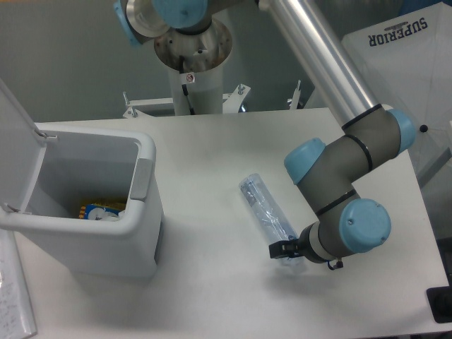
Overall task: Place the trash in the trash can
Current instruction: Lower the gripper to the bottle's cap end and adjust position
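The clear bottle (pixel 265 208) is laid flat on the worktop (pixel 212 155), well apart from the open trash can (pixel 145 205), its cap end covered by the gripper (pixel 282 249), whose jaws cannot be judged as wide or closed.

Clear crinkled plastic bottle (pixel 263 206); smooth matt plastic trash can (pixel 106 212); matt table (pixel 212 148).
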Available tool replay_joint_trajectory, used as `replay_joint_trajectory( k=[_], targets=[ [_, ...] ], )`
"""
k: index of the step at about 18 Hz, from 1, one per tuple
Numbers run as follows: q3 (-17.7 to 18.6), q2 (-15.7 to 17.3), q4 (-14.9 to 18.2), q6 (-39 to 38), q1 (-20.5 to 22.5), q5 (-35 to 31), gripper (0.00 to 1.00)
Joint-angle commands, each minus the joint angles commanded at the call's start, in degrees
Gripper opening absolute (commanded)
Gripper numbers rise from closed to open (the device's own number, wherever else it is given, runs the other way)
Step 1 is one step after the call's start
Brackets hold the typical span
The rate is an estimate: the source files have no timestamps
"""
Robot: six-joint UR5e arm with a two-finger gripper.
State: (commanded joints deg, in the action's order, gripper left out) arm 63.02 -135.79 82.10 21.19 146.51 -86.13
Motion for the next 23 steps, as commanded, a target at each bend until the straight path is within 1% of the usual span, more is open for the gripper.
replay_joint_trajectory(
  k=[1, 3, 4, 6, 7, 8, 10, 11, 13, 14, 15, 19, 20, 21, 23],
  targets=[
    [0.00, -0.26, -0.88, -0.88, 0.00, 0.00, 0.99],
    [0.00, -0.70, -1.24, -1.59, 0.00, -0.26, 0.99],
    [0.00, -0.97, -1.33, -1.94, 0.00, -0.35, 0.96],
    [0.00, -1.14, -1.33, -2.99, 0.00, -0.35, 0.82],
    [0.09, -1.23, -1.33, -3.26, 0.00, -0.35, 0.77],
    [0.17, -1.41, -1.33, -3.26, 0.00, -0.53, 0.76],
    [0.26, -1.67, -1.33, -3.35, -0.17, -1.49, 0.70],
    [0.52, -1.67, -1.25, -3.44, -0.35, -2.02, 0.69],
    [0.53, -1.67, -1.24, -3.61, -0.53, -2.37, 0.61],
    [0.61, -1.67, -1.16, -3.79, -0.53, -2.46, 0.56],
    [0.70, -1.67, -1.16, -4.40, -0.53, -2.46, 0.48],
    [0.70, -1.58, -1.16, -5.11, -0.70, -2.37, 0.13],
    [0.62, -1.50, -1.16, -5.11, -0.96, -2.37, 0.08],
    [0.62, -1.23, -1.24, -5.11, -1.14, -2.29, 0.00],
    [0.62, -0.45, -1.24, -5.11, -1.32, -2.02, 0.00]
  ],
)
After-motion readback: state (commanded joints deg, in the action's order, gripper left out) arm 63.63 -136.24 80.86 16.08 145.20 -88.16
